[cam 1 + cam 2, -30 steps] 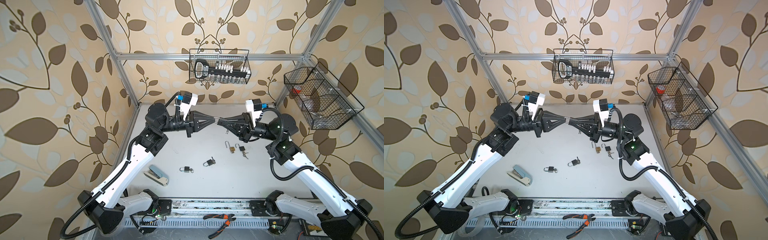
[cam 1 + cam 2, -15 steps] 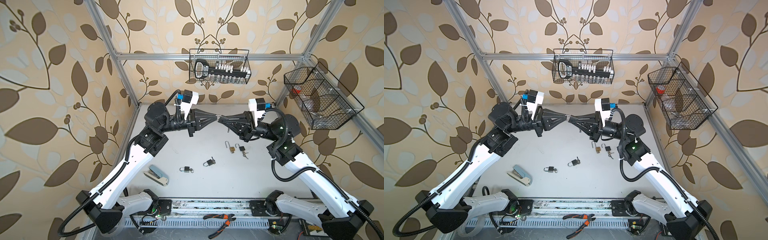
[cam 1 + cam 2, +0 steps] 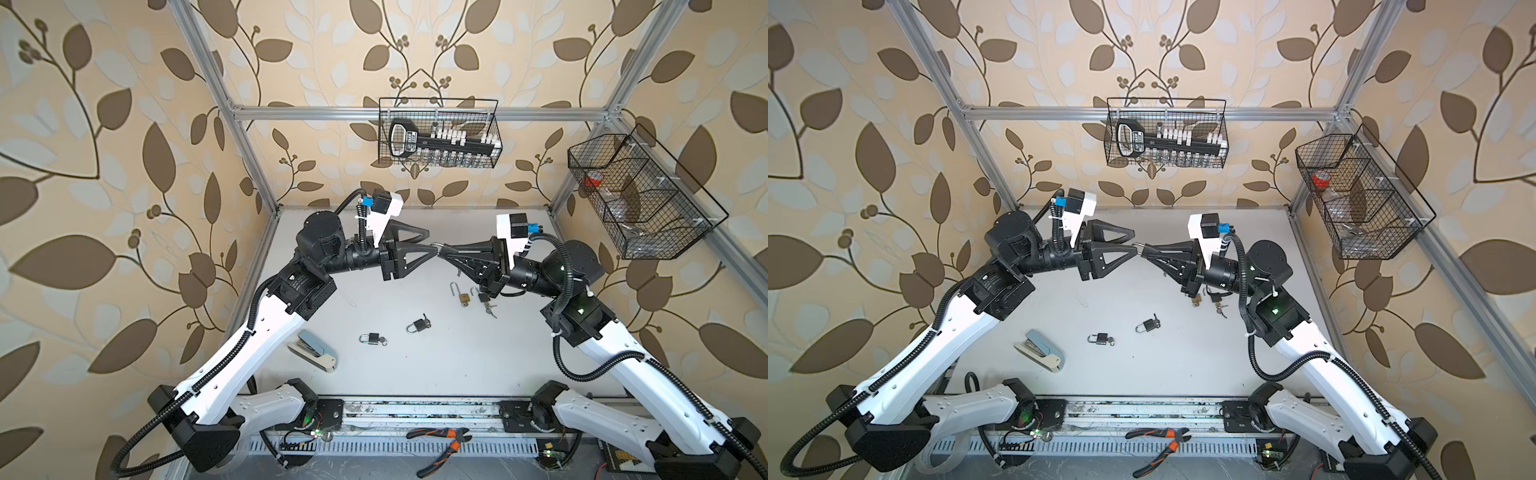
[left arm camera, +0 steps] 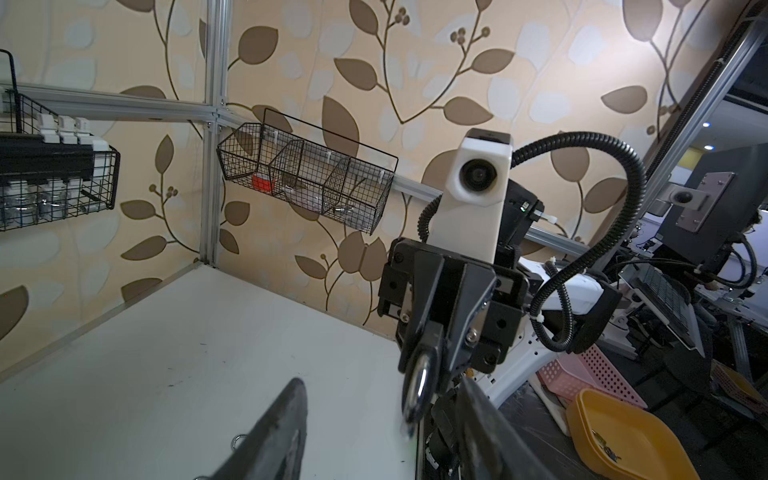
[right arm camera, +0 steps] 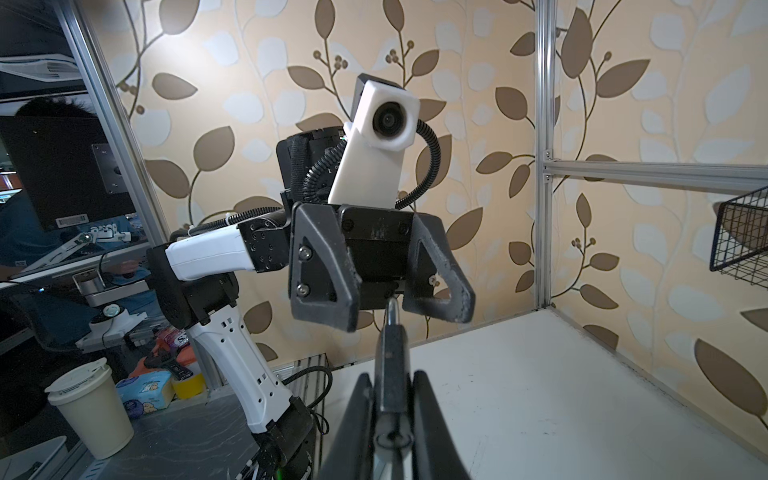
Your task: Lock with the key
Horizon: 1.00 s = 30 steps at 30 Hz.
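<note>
Padlocks number five. Four lie on the white bench [image 3: 457, 365]: a black padlock [image 3: 374, 338], a second black padlock [image 3: 417, 326], a brass padlock [image 3: 464, 299] and a small dark padlock [image 3: 482, 296]. The fifth, a dark-bodied silver-shackled padlock [image 5: 390, 365], is clenched aloft in the right end effector [image 3: 446, 249]. The left end effector [image 3: 432, 240] is released, fingers [image 5: 328, 286] spread either side of its shackle.

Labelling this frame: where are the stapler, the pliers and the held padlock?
stapler [image 3: 312, 344]: a top view, grey-blue top.
pliers [image 3: 454, 447]: a top view, orange handle.
padlock [image 5: 391, 363]: right wrist view, its body.
</note>
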Motion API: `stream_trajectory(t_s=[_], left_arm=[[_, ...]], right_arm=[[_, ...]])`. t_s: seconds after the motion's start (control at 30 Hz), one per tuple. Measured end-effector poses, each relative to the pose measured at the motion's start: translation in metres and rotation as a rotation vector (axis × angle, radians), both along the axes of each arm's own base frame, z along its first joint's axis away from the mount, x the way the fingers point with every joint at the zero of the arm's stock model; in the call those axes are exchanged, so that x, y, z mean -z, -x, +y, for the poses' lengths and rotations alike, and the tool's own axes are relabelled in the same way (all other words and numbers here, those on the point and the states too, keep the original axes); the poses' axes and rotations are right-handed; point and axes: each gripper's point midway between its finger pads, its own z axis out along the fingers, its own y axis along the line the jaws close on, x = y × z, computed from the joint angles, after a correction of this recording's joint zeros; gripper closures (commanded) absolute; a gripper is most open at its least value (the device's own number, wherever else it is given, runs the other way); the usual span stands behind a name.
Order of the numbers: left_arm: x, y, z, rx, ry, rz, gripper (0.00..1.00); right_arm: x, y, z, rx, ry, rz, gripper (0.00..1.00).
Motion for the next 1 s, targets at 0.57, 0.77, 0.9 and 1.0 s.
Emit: stream_trajectory(t_s=[0.57, 0.77, 0.9, 1.0], left_arm=[[0.006, 0.002, -0.006, 0.050, -0.009, 0.019, 0.81], [0.003, 0.008, -0.006, 0.078, -0.005, -0.017, 1.00], [0.001, 0.010, -0.005, 0.078, -0.001, -0.030, 1.00], [0.002, 0.008, -0.004, 0.054, 0.002, -0.019, 1.00]], right_arm=[[0.010, -0.004, 0.008, -0.035, 0.020, 0.027, 1.00], [0.011, -0.004, 0.009, -0.042, 0.018, 0.050, 1.00], [0.009, -0.002, 0.008, -0.046, 0.012, 0.048, 0.82], [0.008, -0.005, 0.001, -0.019, 0.000, 0.055, 0.49]])
